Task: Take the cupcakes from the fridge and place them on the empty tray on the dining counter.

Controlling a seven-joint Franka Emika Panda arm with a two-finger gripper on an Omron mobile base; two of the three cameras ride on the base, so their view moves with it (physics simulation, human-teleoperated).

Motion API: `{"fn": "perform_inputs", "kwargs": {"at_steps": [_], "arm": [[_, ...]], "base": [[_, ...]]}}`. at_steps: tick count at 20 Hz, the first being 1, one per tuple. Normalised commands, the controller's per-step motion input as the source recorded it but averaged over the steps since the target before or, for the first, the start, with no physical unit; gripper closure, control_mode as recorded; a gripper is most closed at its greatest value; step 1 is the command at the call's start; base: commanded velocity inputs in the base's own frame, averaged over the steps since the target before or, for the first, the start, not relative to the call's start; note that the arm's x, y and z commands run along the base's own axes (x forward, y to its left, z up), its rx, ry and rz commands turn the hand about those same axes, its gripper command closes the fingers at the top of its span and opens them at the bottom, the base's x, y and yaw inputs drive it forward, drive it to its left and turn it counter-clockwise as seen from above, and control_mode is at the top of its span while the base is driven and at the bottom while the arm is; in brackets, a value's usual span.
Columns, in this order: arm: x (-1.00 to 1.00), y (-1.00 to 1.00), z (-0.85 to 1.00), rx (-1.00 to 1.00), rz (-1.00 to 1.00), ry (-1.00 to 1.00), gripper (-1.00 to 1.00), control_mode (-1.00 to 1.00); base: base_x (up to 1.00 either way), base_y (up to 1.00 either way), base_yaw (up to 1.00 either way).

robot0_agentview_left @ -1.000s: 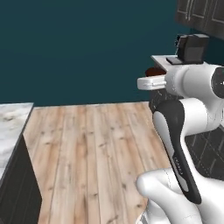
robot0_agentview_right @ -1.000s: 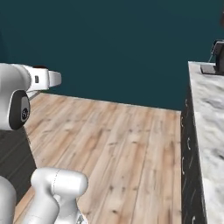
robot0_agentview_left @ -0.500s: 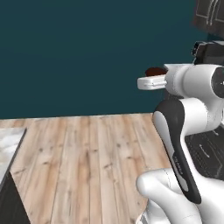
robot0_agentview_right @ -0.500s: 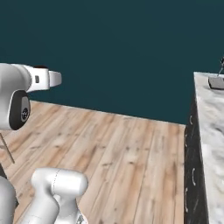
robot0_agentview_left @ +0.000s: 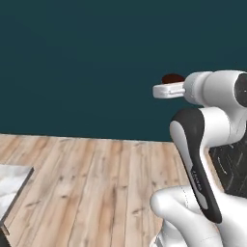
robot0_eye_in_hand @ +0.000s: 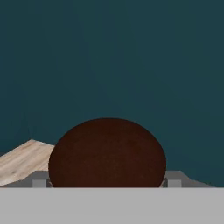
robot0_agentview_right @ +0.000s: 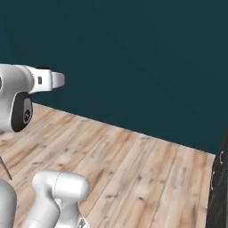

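You've got a cupcake (robot0_eye_in_hand: 107,153) pinched between the gripper (robot0_eye_in_hand: 107,181) fingers, which sit wide around its dark sides. It's up at arm height (robot0_agentview_left: 172,78), over the wood floor (robot0_agentview_left: 106,188), facing the teal wall (robot0_agentview_right: 133,62). A marble corner (robot0_agentview_left: 12,183) pokes in lower left.

Dark teal wall (robot0_agentview_left: 87,62) is taking up the far side, light wood plank floor (robot0_agentview_left: 96,193) running toward it, marble countertop corner (robot0_agentview_left: 12,185) poking in near left.
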Motion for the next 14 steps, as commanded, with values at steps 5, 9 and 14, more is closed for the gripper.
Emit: {"fn": "perform_inputs", "kwargs": {"at_steps": [5, 9, 14], "arm": [[0.00, 0.00, 0.00, 0.00, 0.00, 0.00, 1.00, 1.00], [0.00, 0.00, 0.00, 0.00, 0.00, 0.00, 1.00, 1.00], [0.00, 0.00, 0.00, 0.00, 0.00, 0.00, 1.00, 1.00]], "base": [[1.00, 0.00, 0.59], [1.00, 0.00, 0.74], [1.00, -0.11, 0.79]]}}
